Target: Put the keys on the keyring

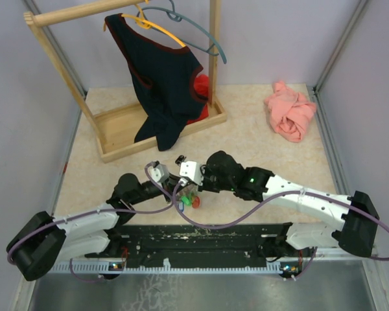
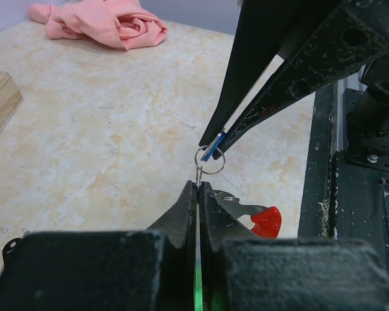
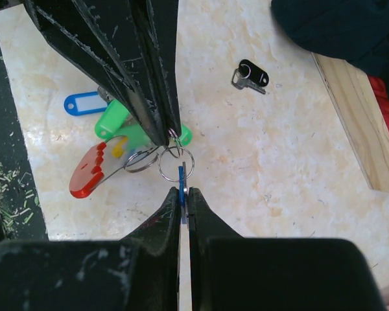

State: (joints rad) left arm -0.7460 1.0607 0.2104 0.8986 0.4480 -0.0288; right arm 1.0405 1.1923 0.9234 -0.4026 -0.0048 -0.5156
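Left gripper (image 2: pixel 199 188): the jaws are pressed together, with the rim of the keyring (image 2: pixel 209 160) pinched between their tips. By this grip the keyring is held up off the table (image 3: pixel 279 168).

Right gripper (image 3: pixel 183 193): the jaws are clamped together on a small blue key (image 3: pixel 181 175). Its tip is presented at the keyring, on the side opposite the left gripper. In the right wrist view the blue key overlaps the wire of the keyring. Whether it has been threaded through cannot be told.

The other keys (image 3: pixel 113 120) are found on the table below and just beside the keyring, as a cluster with green, red and blue plastic heads. The green head lies nearest the keyring. The blue head (image 3: pixel 84 102) lies farthest from it. A second ring (image 3: pixel 139 161) is seen just beside the keyring, towards the red head; it cannot be told whether the two touch.

A black-headed key (image 3: pixel 251 76) lies flat on the table, well apart from the keyring.

Beyond the keyring, at the far side of the table, a wooden rack (image 1: pixel 155 129) is noted, with a dark garment (image 1: pixel 162 78) hung on it. A pink cloth (image 1: pixel 290 111) lies crumpled well apart from the keyring, at the far right.
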